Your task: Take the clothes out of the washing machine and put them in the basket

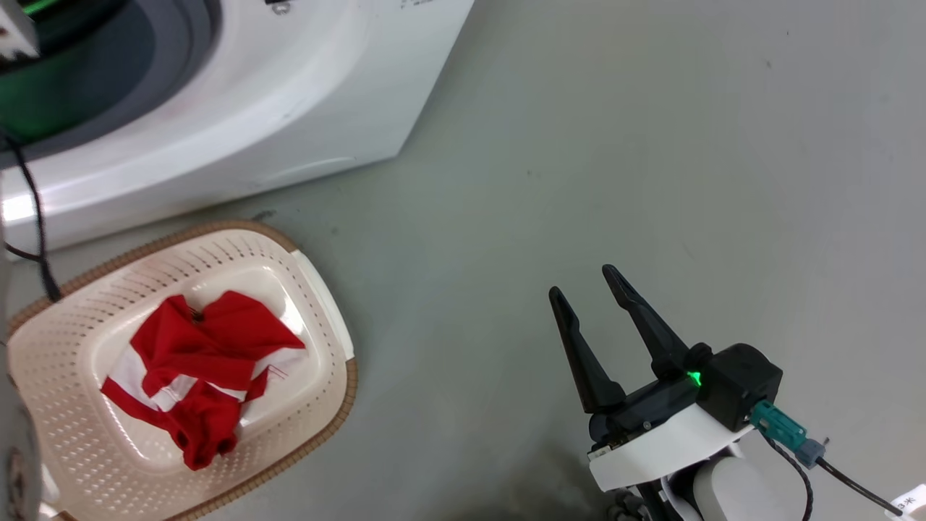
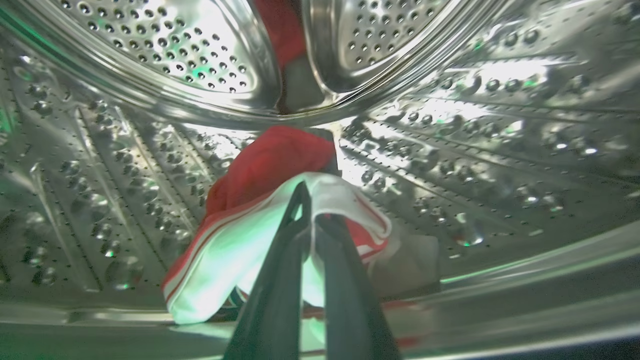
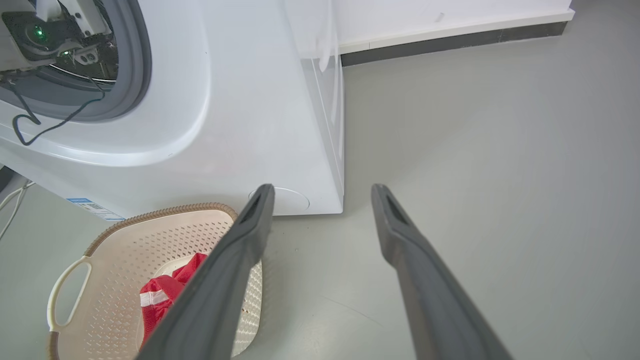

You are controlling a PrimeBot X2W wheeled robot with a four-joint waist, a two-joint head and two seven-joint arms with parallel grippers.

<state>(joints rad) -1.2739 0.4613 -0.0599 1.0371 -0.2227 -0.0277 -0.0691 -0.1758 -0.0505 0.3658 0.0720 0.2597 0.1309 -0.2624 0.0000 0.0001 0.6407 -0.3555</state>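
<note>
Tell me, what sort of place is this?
Probably a laundry room, or a bare test space set up as one: a white front-loading washing machine stands on a plain grey floor, a perforated laundry basket before it holds a red-and-white garment, and a second garment lies in the steel drum.

The drum (image 2: 150,60) is glossy perforated steel; the clothes (image 2: 270,160) soft cloth — the basket (image 1: 76,434) matt, perforated plastic.
</note>
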